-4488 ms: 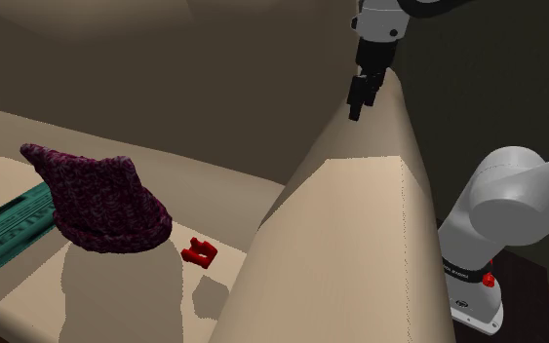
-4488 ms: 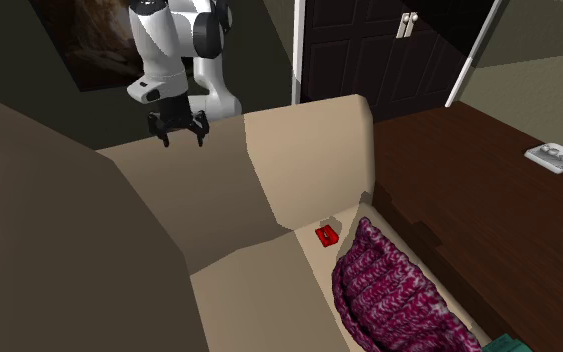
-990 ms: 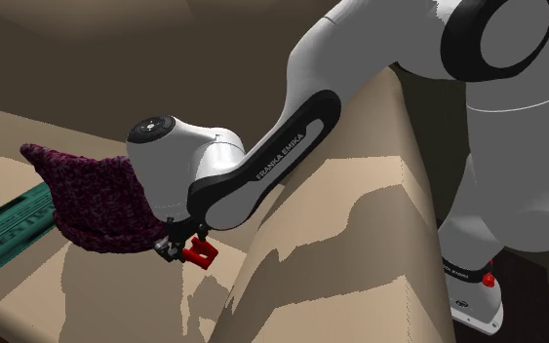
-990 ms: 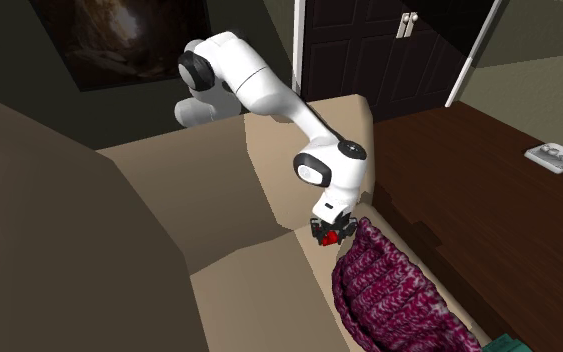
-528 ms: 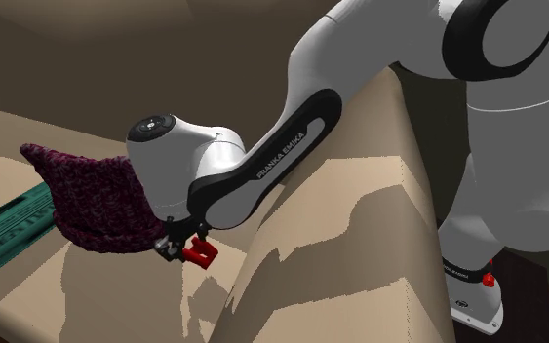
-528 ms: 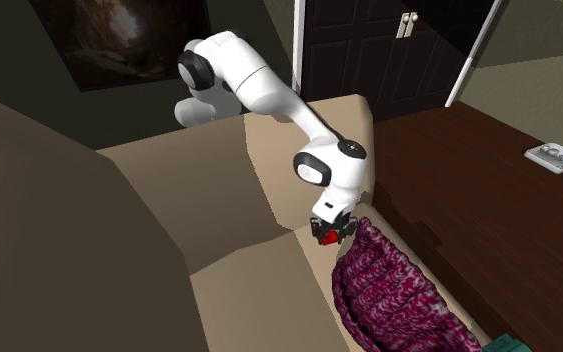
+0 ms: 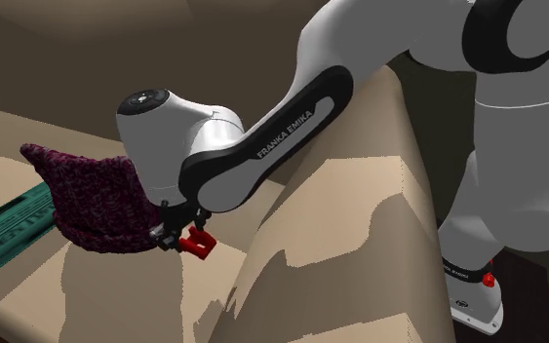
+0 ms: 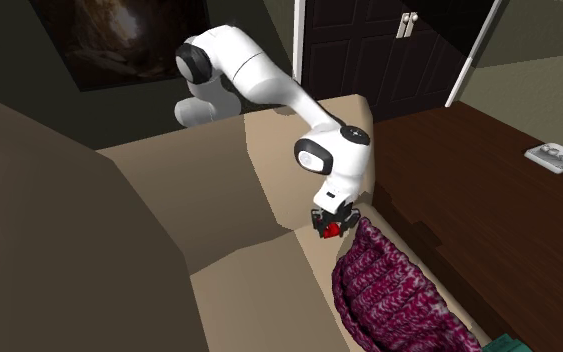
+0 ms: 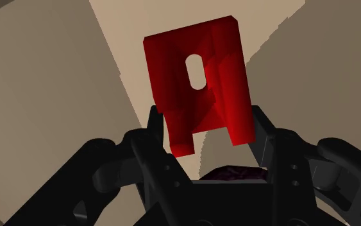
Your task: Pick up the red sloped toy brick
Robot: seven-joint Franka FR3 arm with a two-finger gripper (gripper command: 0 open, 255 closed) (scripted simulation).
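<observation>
A beige sofa carries the things, in a dim room with a dark wood floor. At the end of the seat by the armrest, just beside a purple knitted cloth, the end effector is closed narrowly on the red sloped toy brick, one finger on each side of it. The grasp looks made, so the lift is the step in hand. The next move calls for a straight rise with a firm grip, keeping off the knitted cloth.

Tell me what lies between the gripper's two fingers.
The red brick, clasped by both fingers of the gripper; the wrist view shows it.
</observation>
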